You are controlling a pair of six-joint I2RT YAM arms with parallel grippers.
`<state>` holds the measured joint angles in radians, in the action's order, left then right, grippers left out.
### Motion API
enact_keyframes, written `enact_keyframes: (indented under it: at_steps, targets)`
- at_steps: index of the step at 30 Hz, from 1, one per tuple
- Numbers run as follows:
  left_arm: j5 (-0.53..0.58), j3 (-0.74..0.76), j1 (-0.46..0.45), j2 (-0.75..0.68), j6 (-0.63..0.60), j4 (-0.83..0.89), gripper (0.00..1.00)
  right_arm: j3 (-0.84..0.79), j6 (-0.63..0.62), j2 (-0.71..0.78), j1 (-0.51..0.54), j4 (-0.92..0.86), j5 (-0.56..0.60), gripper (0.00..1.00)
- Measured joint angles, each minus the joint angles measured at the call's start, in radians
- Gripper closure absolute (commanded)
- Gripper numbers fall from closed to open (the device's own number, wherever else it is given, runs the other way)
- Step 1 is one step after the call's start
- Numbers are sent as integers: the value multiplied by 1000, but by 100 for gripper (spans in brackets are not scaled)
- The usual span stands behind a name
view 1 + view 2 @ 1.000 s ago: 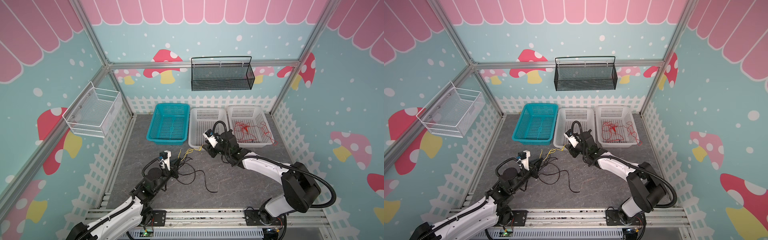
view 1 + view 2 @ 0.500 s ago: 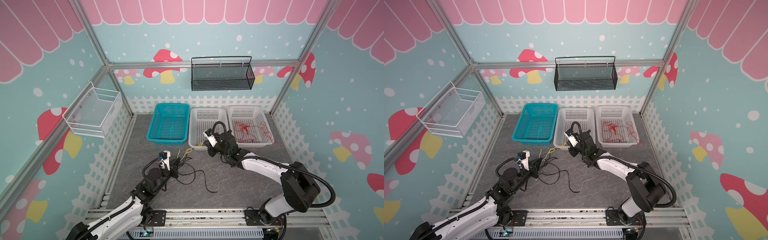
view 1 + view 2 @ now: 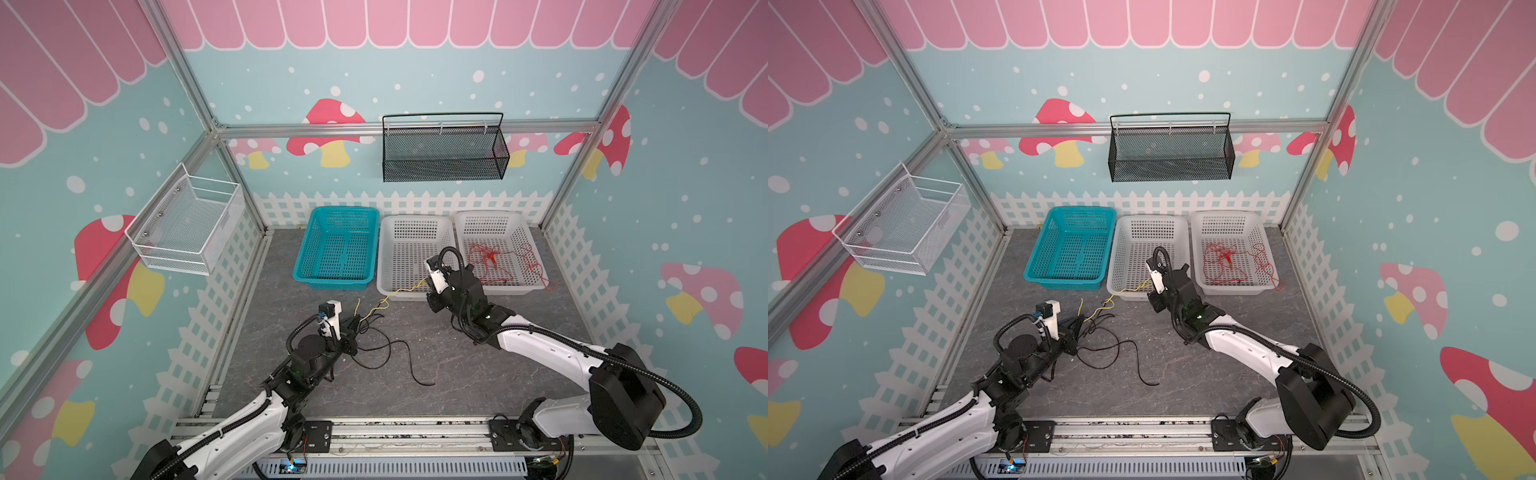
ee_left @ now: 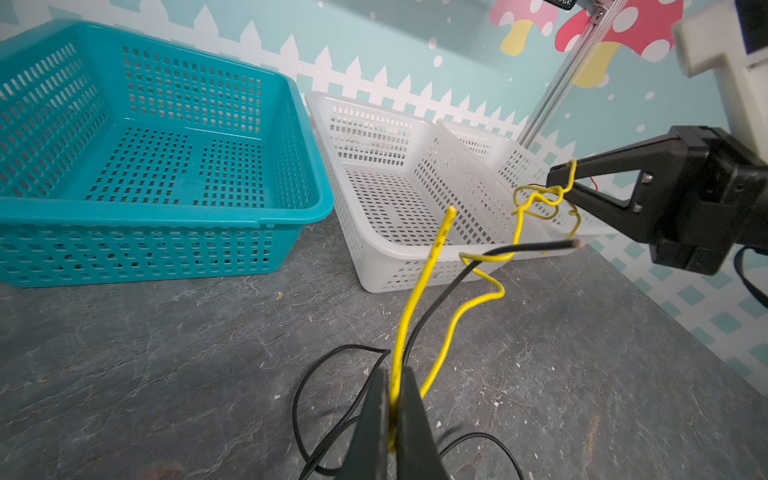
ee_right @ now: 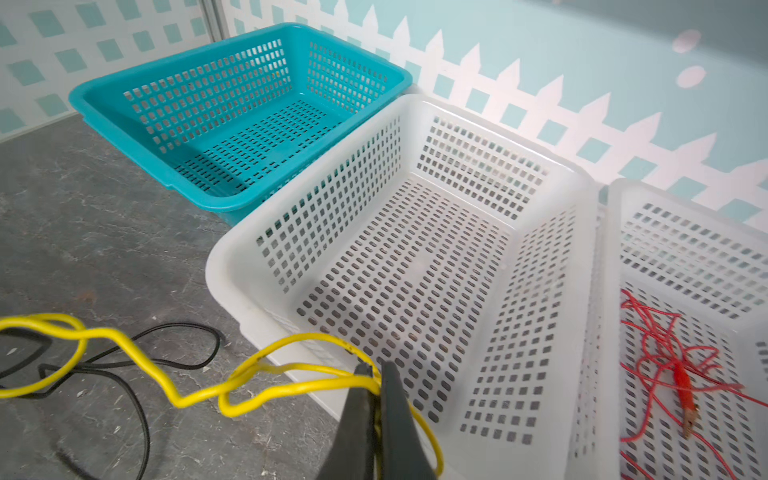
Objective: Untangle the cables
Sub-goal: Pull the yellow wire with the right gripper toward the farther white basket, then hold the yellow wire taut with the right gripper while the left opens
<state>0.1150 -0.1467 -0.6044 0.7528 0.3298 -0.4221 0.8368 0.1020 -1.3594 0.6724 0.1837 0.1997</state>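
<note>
**Yellow cable held taut-ish between my two end effectors**

My left end effector [image 4: 395,374] is clamped shut on the yellow cable [image 4: 417,291], low over the bench [image 3: 478,374] left of its middle, with the black cable [image 4: 540,246] looping around that spot. My right end effector [image 5: 377,368] is pinched shut on the same yellow cable at the front rim of the middle white basket [image 5: 224,270]. The yellow cable's long axis runs from my left end effector toward the back right. I judge a pull along that line suits the right arm. The red cable [image 5: 683,382] lies in the right white basket [image 3: 488,213].

Teal mushroom-print walls [image 3: 415,83], white picket-fence trim [image 3: 519,203], grey slate floor [image 3: 478,386], black mesh wall basket [image 3: 444,158]
</note>
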Motion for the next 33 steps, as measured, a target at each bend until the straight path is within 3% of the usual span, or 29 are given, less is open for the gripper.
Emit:
enact_keyframes:
  at_steps: [10,22,33]
  targets:
    - [5,0,0,-9,0,14,100,-27,0,107,-23,-63,90,100]
    - [5,0,0,-19,0,14,100,-45,5,171,-31,-111,100,100]
    - [53,0,5,-12,0,60,60,-45,3,170,-75,-103,73,100]
